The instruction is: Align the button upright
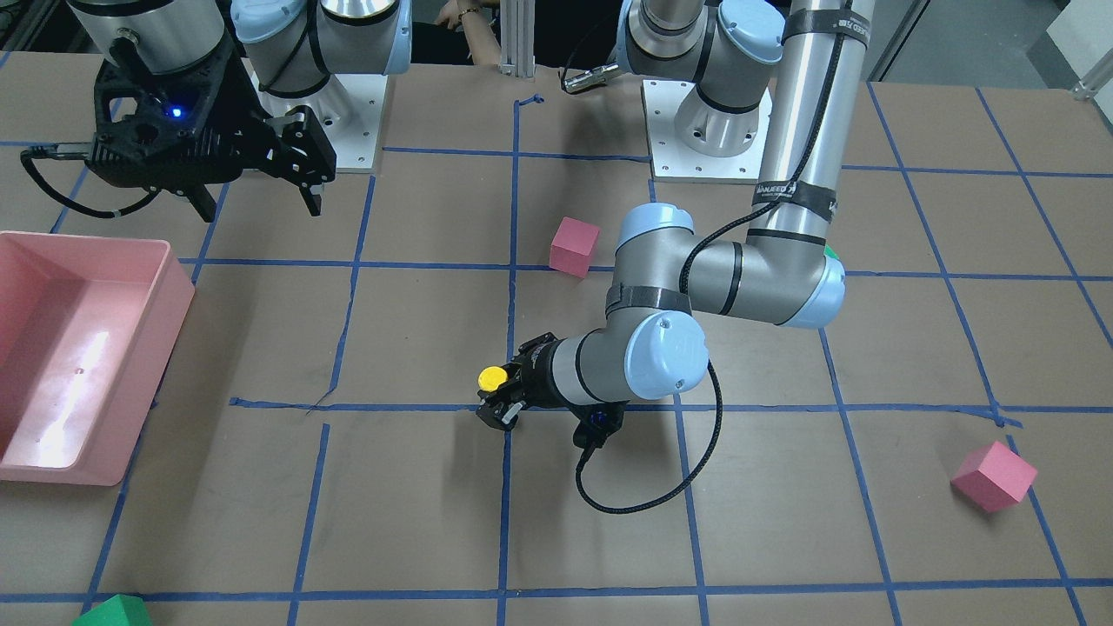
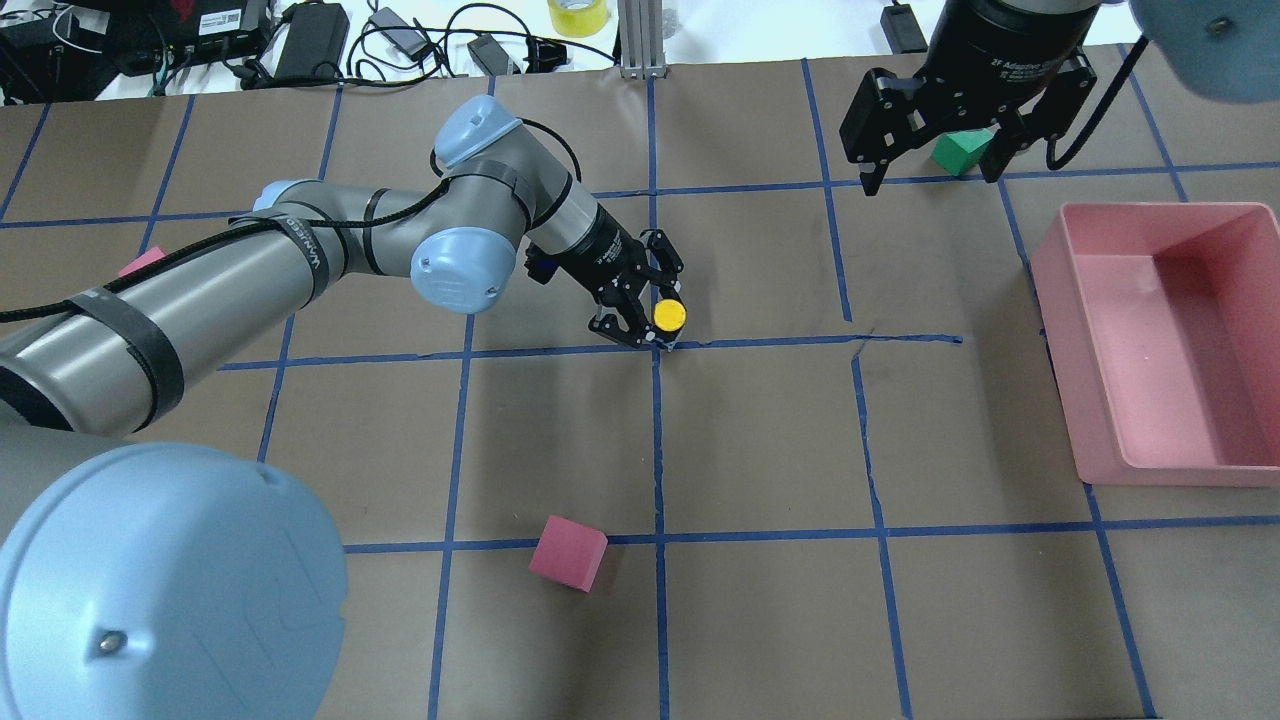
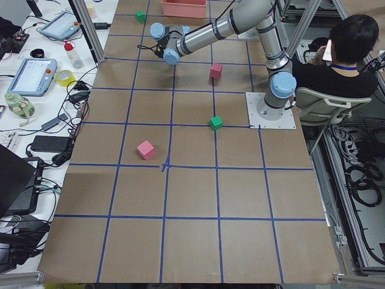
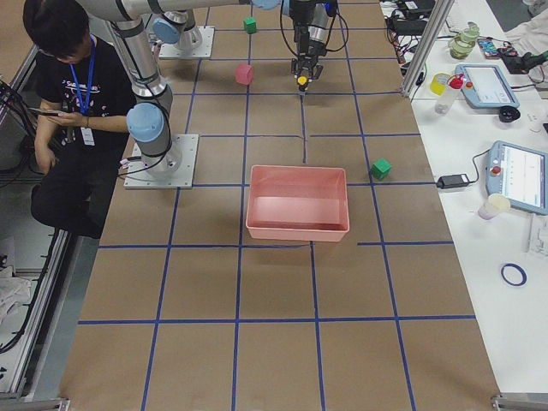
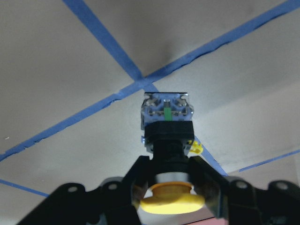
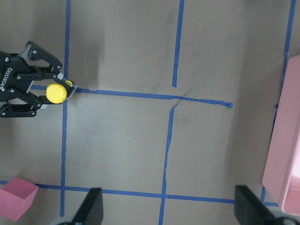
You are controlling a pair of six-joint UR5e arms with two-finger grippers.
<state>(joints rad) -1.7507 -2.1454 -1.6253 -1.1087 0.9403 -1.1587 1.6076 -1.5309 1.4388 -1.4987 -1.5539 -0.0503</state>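
The left gripper reaches to the middle of the counter. Its fingers are clamped on the black body of the button, just below the yellow cap. The cap faces upward in the overhead view. The silvery-grey base block points down at a crossing of blue tape lines. Contact between base block and counter cannot be determined.

The right gripper hangs high above the counter on the robot's right, fingers apart and holding nothing. A pink bin stands on the same side. A pink cube lies nearer the robot, well apart from the button.
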